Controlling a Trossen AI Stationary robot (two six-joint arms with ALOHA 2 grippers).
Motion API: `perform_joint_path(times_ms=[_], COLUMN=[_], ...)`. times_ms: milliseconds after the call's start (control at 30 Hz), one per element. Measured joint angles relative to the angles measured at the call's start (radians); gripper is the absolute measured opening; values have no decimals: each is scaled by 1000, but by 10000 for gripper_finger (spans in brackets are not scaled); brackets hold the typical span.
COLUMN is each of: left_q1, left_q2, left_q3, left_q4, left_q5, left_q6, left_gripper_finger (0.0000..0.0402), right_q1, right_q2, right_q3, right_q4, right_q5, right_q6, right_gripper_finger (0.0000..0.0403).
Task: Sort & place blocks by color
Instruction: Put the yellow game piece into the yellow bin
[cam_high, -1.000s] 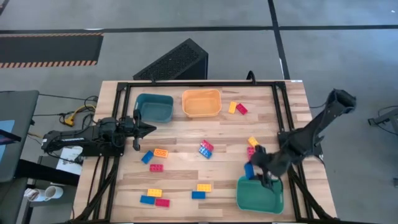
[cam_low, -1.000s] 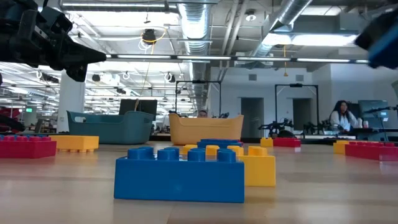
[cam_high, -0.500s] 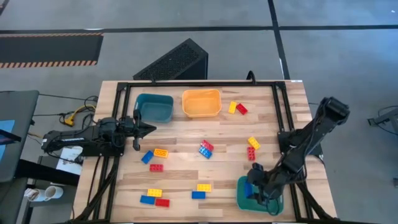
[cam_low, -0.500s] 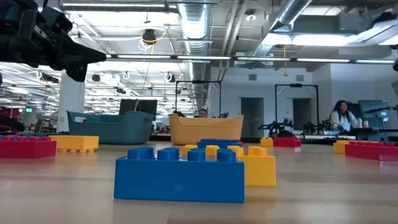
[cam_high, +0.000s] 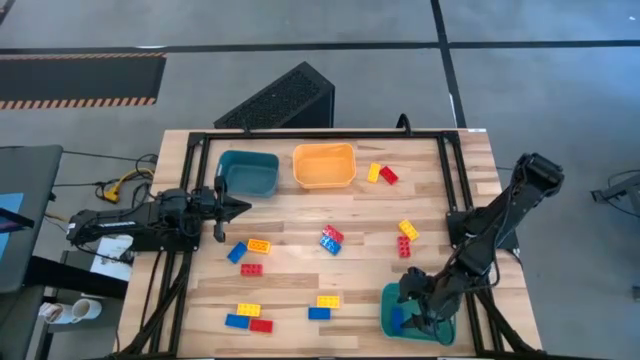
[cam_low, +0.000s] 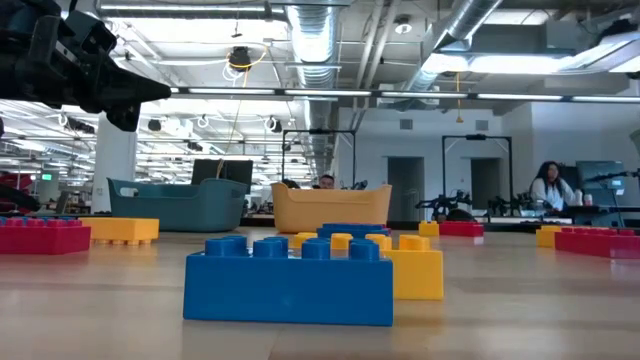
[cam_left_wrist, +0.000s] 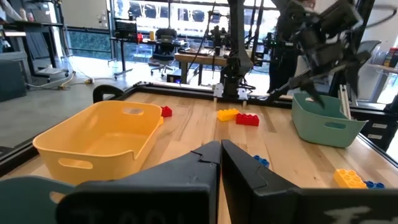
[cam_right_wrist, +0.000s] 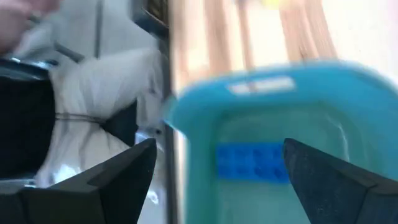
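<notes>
My right gripper hangs open above the green bin at the table's near right corner. A blue block lies flat on the bin's floor between and below the two fingers, untouched; it also shows in the high view. Red, yellow and blue blocks lie scattered on the wooden table, among them a blue-and-red cluster and a yellow and red pair. My left gripper waits shut at the table's left side, pointing level, its fingers together in its wrist view.
A teal bin and an orange bin stand at the far edge. A yellow and red pair lies right of the orange bin. Several blocks sit near the front left. A black frame borders the table.
My right gripper has moved from the green bin's far edge toward the table's near edge, over the bin, and sunk a little. The blue block it carried has gone with it and now lies on the bin's floor, apart from the fingers.
</notes>
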Motion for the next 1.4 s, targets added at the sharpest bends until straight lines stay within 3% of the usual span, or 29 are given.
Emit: perform_joint_path(times_ms=[167,300,467,633,800,967,1200,1400], left_q1=[0,0,0,0,0,0,-21,-81], left_q2=[0,0,0,0,0,0,13,159], left_q3=[0,0,0,0,0,0,1,70], left_q4=[0,0,0,2,118,230,306,193], left_q5=[0,0,0,0,-34,-81,103,-69], left_q6=[0,0,0,-62,-276,-284,-285,-264], left_gripper_finger=[0,0,0,0,0,0,0,0], right_q1=[2,0,-7,-15,-26,-91,-228,-313], right_q2=[-46,-67,-67,-80,-128,-227,-386,-427], right_q3=[53,59,59,59,52,-26,-222,-318], right_q4=[16,138,327,493,500,505,660,744], right_q5=[201,391,499,481,475,474,370,346], right_q6=[-209,-430,-688,-880,-935,-970,-958,-960], right_gripper_finger=[371,370,351,323,312,311,311,311])
